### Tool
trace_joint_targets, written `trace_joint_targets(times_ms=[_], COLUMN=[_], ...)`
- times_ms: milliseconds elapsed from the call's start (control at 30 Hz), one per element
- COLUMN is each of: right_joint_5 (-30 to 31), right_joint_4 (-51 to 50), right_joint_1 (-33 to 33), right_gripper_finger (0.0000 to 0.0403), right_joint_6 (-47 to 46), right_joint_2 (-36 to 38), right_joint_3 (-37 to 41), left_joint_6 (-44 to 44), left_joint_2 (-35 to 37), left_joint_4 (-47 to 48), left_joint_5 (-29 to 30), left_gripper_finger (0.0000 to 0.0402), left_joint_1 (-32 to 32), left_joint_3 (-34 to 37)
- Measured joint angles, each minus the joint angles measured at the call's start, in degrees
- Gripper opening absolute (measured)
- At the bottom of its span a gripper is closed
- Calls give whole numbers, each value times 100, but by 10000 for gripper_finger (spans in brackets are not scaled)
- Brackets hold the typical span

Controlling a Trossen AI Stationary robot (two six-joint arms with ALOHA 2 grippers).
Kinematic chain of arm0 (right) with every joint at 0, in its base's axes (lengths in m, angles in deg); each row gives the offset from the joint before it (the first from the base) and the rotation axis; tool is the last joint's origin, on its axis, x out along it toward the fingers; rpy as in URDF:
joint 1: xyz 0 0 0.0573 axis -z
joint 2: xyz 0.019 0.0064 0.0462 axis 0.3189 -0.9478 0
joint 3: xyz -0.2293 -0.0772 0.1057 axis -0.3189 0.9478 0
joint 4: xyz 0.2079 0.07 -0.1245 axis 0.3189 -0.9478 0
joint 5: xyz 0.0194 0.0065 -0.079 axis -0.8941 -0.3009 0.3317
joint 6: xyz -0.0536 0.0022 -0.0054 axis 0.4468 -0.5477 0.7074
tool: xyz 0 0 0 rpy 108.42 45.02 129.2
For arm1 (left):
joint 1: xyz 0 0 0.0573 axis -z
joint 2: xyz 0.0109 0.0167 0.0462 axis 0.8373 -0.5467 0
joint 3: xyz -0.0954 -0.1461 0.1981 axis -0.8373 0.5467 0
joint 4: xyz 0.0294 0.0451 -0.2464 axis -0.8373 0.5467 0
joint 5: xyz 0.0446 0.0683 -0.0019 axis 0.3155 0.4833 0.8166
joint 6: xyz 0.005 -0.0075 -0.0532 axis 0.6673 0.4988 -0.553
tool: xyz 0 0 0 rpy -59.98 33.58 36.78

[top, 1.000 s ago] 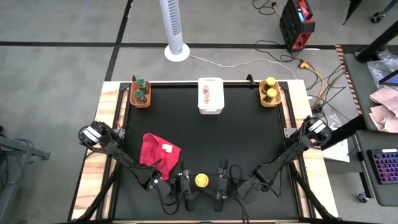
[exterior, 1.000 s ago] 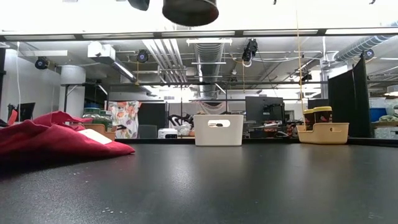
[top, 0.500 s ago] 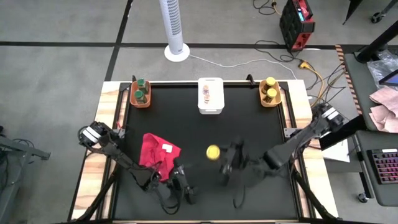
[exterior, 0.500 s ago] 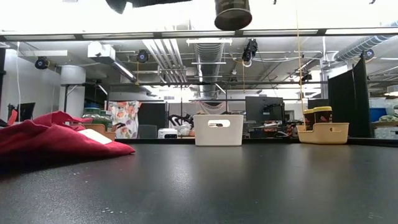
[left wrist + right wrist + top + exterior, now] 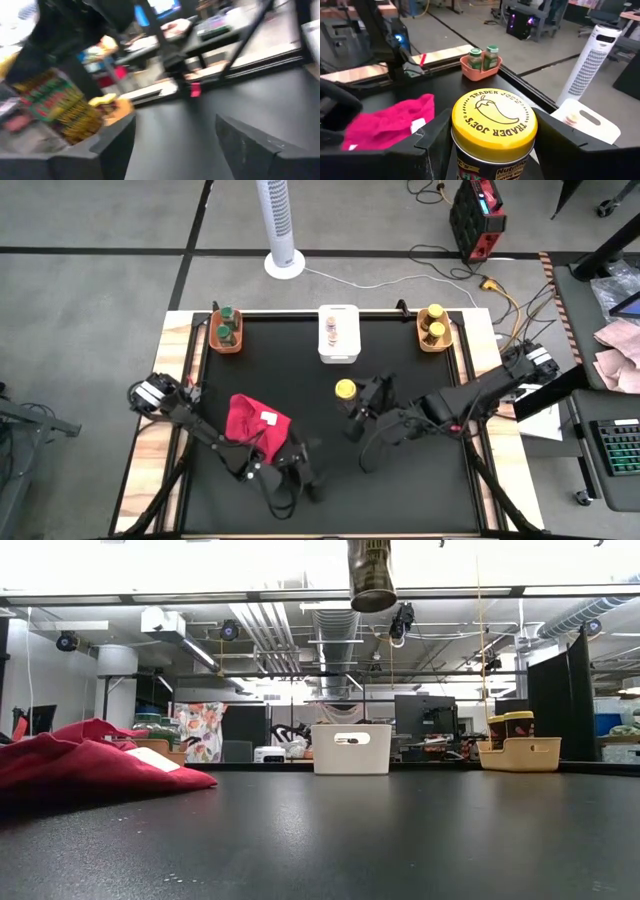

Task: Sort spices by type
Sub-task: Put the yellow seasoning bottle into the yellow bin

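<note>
My right gripper is shut on a spice jar with a yellow lid, above the table's middle. The right wrist view shows that lid between my two fingers. The low view shows the jar's base high above the table. My left gripper is open near the near edge, beside the red cloth, and touches nothing. The other jars stand in three bins at the far edge: green lids, pale pink lids, yellow lids. My right gripper pinches the jar's body just below the lid, one finger on each side. The fingers come from the table's right and near side. The jar stands upright in the hold, lifted clear of the table.
The orange bin is at the far left, the white bin at the far middle and the yellow bin at the far right. The red cloth lies crumpled on the near left. Black mat lies between the jar and the bins.
My right gripper has carried the yellow-lidded jar from the near edge, beside my left gripper, toward the far edge, to above the table's middle. The jar has stayed upright and clear of the table. My left arm has kept near the near edge.
</note>
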State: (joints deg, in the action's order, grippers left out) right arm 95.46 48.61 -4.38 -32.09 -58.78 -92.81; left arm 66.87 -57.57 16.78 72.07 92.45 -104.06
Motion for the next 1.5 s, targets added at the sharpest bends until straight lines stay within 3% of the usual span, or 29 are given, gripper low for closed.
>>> trace_joint_targets(times_ms=[133,300,367,567,867,1033,1267,1400,1500], right_joint_5=[4,-31,-37,6,370,109,-1358,-1502,-1583], right_joint_4=[-40,-587,-1094,-2258,-2147,-1197,1250,1882,2089], right_joint_1=[77,57,73,322,1125,1986,3410,4220,4759], right_gripper_finger=[219,219,219,219,219,219,219,219,219], right_joint_6=[3,-96,-374,-791,-509,77,1177,1540,1699], right_joint_2=[-12,55,174,838,2053,2568,2955,2913,2899], right_joint_3=[11,-27,-75,-37,731,1580,3052,3641,3933], left_joint_6=[218,132,211,609,955,1015,1142,1394,1470], left_joint_2=[2,4,14,230,431,623,1043,1292,1655], left_joint_4=[66,138,145,115,140,138,237,566,801], left_joint_5=[501,727,1104,2376,2496,2512,2977,3462,3357], left_gripper_finger=[194,48,14,42,44,44,44,44,45], left_joint_1=[-153,-9,222,879,1380,1386,1386,1514,1730], left_joint_3=[-180,-162,-163,-220,-200,-111,68,115,191])
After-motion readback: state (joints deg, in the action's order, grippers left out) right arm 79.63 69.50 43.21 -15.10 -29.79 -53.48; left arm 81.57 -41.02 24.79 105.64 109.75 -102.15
